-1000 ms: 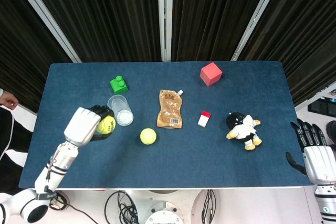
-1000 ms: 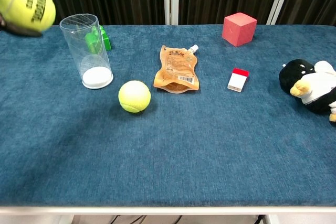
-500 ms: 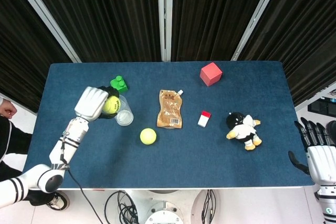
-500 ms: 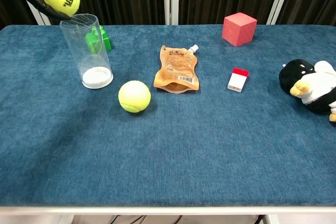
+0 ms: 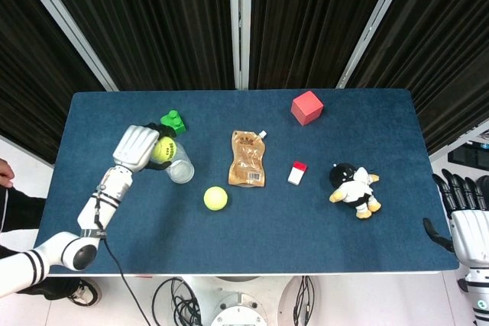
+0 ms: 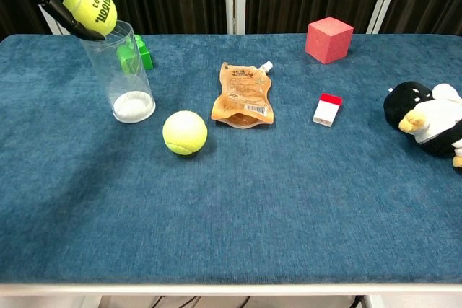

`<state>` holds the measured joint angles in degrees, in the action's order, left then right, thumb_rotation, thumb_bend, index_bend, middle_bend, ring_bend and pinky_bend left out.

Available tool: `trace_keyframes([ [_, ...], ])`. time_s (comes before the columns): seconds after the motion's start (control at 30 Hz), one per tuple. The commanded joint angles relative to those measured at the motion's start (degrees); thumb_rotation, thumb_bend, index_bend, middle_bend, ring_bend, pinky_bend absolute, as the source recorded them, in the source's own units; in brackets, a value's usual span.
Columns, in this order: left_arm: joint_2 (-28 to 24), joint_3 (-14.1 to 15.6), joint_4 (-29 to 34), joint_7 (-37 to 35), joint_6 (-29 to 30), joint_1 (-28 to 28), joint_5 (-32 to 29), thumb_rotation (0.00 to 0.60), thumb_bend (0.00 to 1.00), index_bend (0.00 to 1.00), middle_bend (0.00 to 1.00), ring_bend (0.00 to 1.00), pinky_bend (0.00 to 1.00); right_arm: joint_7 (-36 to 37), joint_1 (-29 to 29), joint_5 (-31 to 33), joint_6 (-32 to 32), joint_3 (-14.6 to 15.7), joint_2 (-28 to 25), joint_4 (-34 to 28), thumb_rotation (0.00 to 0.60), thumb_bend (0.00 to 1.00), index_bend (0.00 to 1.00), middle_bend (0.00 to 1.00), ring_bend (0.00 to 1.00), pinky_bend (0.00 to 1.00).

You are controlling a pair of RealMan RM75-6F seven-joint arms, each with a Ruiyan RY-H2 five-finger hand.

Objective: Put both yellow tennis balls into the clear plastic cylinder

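My left hand (image 5: 138, 147) grips a yellow tennis ball (image 6: 91, 6) right over the open top of the clear plastic cylinder (image 6: 124, 77), which stands upright at the table's left. In the head view the ball (image 5: 162, 150) shows at the cylinder's (image 5: 179, 166) rim. A second yellow tennis ball (image 6: 185, 132) lies on the blue cloth just right of the cylinder's base, also seen from above (image 5: 215, 198). My right hand (image 5: 466, 223) hangs off the table's right edge with fingers apart, holding nothing.
A green toy brick (image 5: 173, 122) sits behind the cylinder. An orange pouch (image 6: 244, 94) lies mid-table, with a small red-and-white box (image 6: 327, 109), a red cube (image 6: 329, 39) and a black-and-white plush toy (image 6: 430, 121) further right.
My left hand has carried the ball from the left and down to the cylinder's mouth. The right hand barely moved.
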<state>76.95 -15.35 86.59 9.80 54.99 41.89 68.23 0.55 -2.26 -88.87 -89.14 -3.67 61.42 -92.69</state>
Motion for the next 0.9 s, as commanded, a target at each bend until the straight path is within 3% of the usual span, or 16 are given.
trace_keyframes([
  [0.03,0.3,0.3,-0.7,-1.5,1.9,0.0,2.6,0.600,0.20,0.22,0.18,0.13,0.31,0.0,0.0,0.2,0.0,-0.1,0.0,0.0,0.600,0.27,0.00,0.00,0.00,0.00],
  [0.33,-0.9,1.5,1.6,-2.9,4.2,-0.7,5.7,0.600,0.20,0.21,0.16,0.11,0.28,-0.2,-0.1,0.5,0.6,0.0,0.2,0.3,0.600,0.27,0.00,0.00,0.00,0.00],
  [0.5,-0.7,3.7,5.2,-2.1,6.9,-1.1,11.0,0.600,0.19,0.23,0.20,0.17,0.35,-0.1,-0.2,0.7,0.7,-0.1,0.4,0.5,0.600,0.27,0.00,0.00,0.00,0.00],
  [0.7,3.5,8.9,6.4,0.0,9.8,-1.4,20.5,0.600,0.18,0.32,0.32,0.28,0.48,0.3,0.0,0.7,0.6,-0.1,0.5,0.7,0.600,0.27,0.00,0.00,0.00,0.00],
  [0.9,9.3,11.2,0.9,-0.3,6.6,-0.8,19.8,0.600,0.18,0.32,0.32,0.29,0.49,1.1,0.2,0.7,0.3,0.0,0.2,0.9,0.600,0.27,0.00,0.00,0.00,0.00],
])
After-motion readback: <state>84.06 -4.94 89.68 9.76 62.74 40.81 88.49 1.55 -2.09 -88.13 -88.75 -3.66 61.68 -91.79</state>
